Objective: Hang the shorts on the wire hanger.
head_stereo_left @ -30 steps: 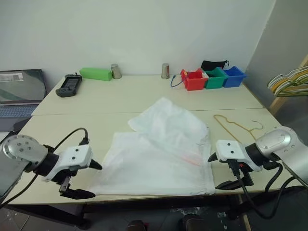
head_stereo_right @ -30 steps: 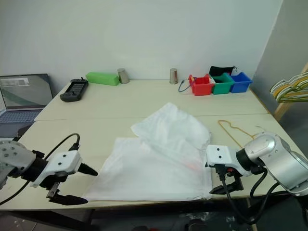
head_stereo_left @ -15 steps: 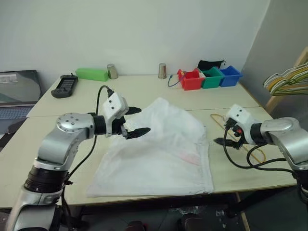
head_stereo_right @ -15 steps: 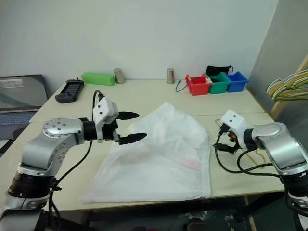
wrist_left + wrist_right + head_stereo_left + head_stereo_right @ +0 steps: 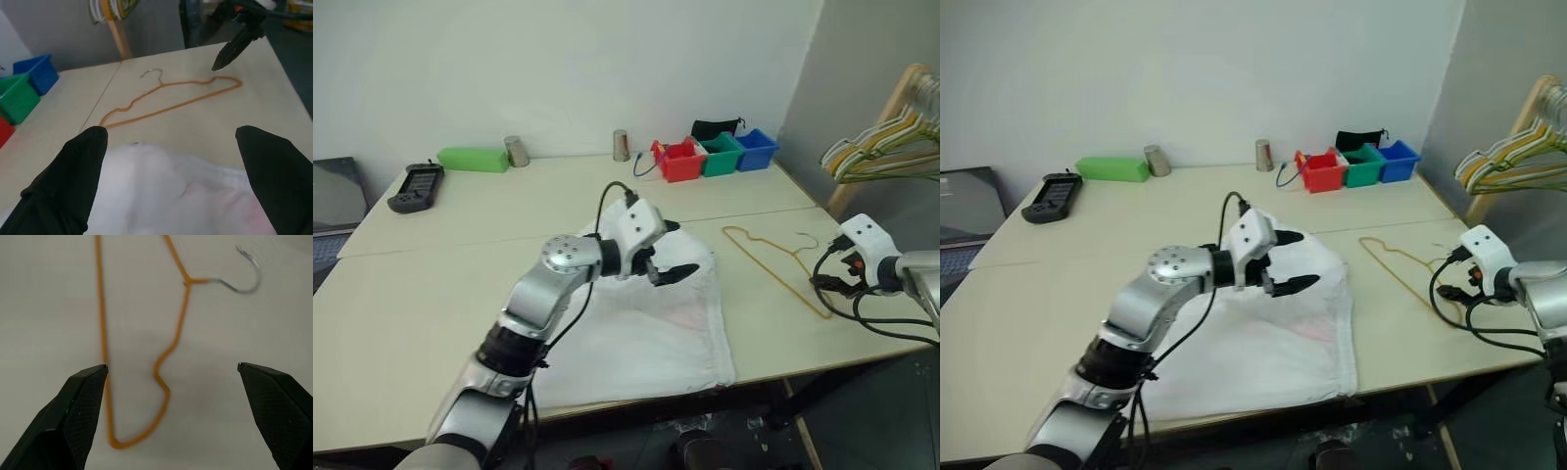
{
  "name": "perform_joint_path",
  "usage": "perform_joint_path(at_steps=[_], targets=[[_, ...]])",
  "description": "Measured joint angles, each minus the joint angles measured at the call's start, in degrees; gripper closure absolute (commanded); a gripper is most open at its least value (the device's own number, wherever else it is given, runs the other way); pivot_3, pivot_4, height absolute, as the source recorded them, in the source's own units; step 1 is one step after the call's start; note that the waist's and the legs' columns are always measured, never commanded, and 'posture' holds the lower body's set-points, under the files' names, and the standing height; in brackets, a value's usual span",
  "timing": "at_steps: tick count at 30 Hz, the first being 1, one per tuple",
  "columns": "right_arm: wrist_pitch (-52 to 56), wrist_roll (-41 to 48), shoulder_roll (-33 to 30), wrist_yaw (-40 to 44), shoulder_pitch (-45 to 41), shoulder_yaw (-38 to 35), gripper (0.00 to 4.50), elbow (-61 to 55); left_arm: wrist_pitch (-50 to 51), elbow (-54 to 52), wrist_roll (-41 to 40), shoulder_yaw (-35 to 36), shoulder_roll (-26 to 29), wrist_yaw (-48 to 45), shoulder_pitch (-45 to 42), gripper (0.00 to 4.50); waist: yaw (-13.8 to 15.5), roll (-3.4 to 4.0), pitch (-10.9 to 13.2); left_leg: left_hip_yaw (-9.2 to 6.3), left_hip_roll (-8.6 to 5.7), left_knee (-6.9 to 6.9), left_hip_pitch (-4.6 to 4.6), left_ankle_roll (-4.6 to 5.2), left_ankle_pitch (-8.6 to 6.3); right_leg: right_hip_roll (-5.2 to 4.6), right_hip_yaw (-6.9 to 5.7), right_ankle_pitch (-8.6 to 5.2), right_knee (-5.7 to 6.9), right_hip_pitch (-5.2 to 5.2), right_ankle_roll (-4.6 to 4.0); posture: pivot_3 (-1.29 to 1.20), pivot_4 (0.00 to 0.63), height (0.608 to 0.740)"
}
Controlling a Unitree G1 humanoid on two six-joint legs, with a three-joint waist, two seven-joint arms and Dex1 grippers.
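left gripper [image 5: 668, 250] gaping, right gripper [image 5: 178, 382] gaping — arms outstretched

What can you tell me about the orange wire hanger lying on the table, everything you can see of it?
The wire hanger is thin yellow-orange wire bent into a long triangle, with a wavy dip along one arm and a small grey metal hook. It lies flat on the pale table, on the right side, apart from the white shorts. Nothing grips it: the right gripper hovers open above it, and the open left gripper is over the shorts.
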Motion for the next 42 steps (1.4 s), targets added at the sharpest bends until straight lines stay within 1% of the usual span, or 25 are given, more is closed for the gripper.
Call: perform_joint_path(at_steps=[1, 3, 6, 9, 11, 16, 23, 24, 31, 33, 34, 37, 42], targets=[[-1.5, -0.4, 0.2, 0.0, -2.5, 0.3, 0.00, 4.3, -0.5, 1.4, 0.5, -0.4, -1.4, 0.4, -0.8, 0.02, -0.9, -0.01, 0.0, 0.01, 0.00, 0.02, 0.03, 0.00, 0.00, 0.00, 0.01, 0.01, -0.02, 0.05, 0.03, -0.23, 0.024, 0.740], [-2.8, -1.0, 1.0, 0.8, -5.5, 0.7, 0.00, 9.4, -0.8, 2.5, 1.1, -0.6, -2.4, 0.5, -1.6, 0.02, -2.6, -0.01, 0.0, 0.01, 0.00, -0.03, 0.04, 0.00, 0.00, 0.00, 0.03, 0.03, -0.02, 0.09, 0.05, -0.23, 0.028, 0.740], [-3.4, -1.6, 3.2, 3.5, -8.3, 2.1, 0.00, 14.8, -0.8, 3.6, 1.4, -0.5, -2.6, 0.5, -2.0, 0.02, -4.8, 0.01, 0.0, -0.03, 0.07, -0.14, 0.11, 0.00, 0.00, 0.08, 0.02, 0.03, 0.00, 0.22, 0.08, -0.21, 0.028, 0.740], [-4.1, -2.1, 5.2, 4.9, -9.0, 3.4, 0.00, 17.3, -0.8, 3.6, 1.5, -0.4, -2.0, 0.5, -1.8, 0.02, -5.8, 0.07, 0.0, -0.11, 0.10, -0.20, 0.11, 0.01, 0.00, 0.11, -0.04, 0.04, 0.03, 0.22, 0.10, -0.19, 0.029, 0.740], [-5.7, -2.7, 6.9, 5.2, -10.1, 4.6, 0.00, 20.3, -0.6, 3.1, 1.6, 0.1, -0.3, 0.5, -0.4, 0.02, -6.2, 0.18, 0.0, -0.12, 0.10, -0.24, 0.14, 0.01, 0.00, 0.13, -0.02, 0.03, 0.02, 0.22, 0.11, -0.17, 0.032, 0.740], [-9.0, -4.5, 10.1, 5.5, -12.6, 5.4, 0.00, 26.8, 2.1, 0.6, 1.6, 1.3, 3.4, 0.7, 4.7, 0.02, -5.7, 0.25, 0.0, -0.22, 0.08, -0.20, 0.12, 0.01, 0.00, 0.13, -0.07, 0.02, 0.01, 0.18, 0.13, -0.14, 0.034, 0.740], [-13.6, -6.5, 13.8, 4.8, -17.4, 5.4, 0.00, 35.4, 5.5, -5.2, 1.3, 2.5, 4.4, 2.3, 6.2, 0.02, -3.4, 0.26, 0.0, -0.29, 0.02, -0.10, 0.13, 0.01, 0.00, 0.11, -0.06, 0.03, 0.02, 0.22, 0.15, -0.08, 0.026, 0.740], [-14.5, -6.8, 14.3, 4.3, -18.0, 5.4, 0.00, 38.0, 6.1, -5.5, 1.3, 2.5, 4.3, 3.1, 6.2, 0.02, -3.0, 0.27, 0.0, -0.29, 0.02, -0.10, 0.14, 0.01, 0.00, 0.11, -0.06, 0.03, 0.02, 0.23, 0.15, -0.07, 0.025, 0.740], [-15.0, -7.7, 15.0, 2.2, -19.9, 4.3, 0.00, 44.2, 8.2, -8.3, 1.2, 3.2, 4.9, 4.5, 6.7, 0.02, -0.9, 0.28, 0.0, -0.30, 0.02, -0.11, 0.13, 0.01, 0.00, 0.11, -0.05, 0.03, 0.02, 0.23, 0.15, -0.03, 0.015, 0.740], [-14.4, -7.6, 15.0, 2.3, -20.0, 3.9, 0.36, 44.8, 8.6, -9.4, 1.2, 3.5, 5.5, 5.1, 7.7, 0.00, -0.6, 0.28, 0.0, -0.32, 0.02, -0.10, 0.14, 0.01, 0.00, 0.12, -0.06, 0.03, 0.03, 0.24, 0.15, -0.03, 0.011, 0.740], [-13.8, -7.6, 15.0, 2.3, -20.1, 3.1, 0.38, 45.4, 9.1, -9.7, 1.2, 3.5, 5.5, 5.5, 8.2, 0.00, -0.4, 0.26, 0.0, -0.33, 0.03, -0.09, 0.15, 0.01, 0.00, 0.12, -0.07, 0.03, 0.03, 0.30, 0.15, -0.03, 0.011, 0.740], [-13.4, -7.7, 15.1, 2.3, -20.2, 2.4, 1.11, 45.9, 9.8, -10.6, 1.1, 3.5, 5.8, 5.7, 8.6, 0.00, 0.3, 0.24, 0.0, -0.34, 0.02, -0.06, 0.30, 0.01, 0.00, 0.12, -0.09, 0.03, 0.01, 0.53, 0.14, -0.02, 0.007, 0.740], [-13.8, -8.6, 15.6, 2.3, -20.1, 2.4, 2.40, 46.0, 10.5, -11.5, 1.1, 3.5, 5.9, 6.1, 8.6, 0.00, 0.5, 0.24, 0.0, -0.36, 0.02, -0.06, 0.67, 0.01, 0.00, 0.12, -0.09, 0.01, 0.00, 0.81, 0.12, -0.02, 0.004, 0.740]])
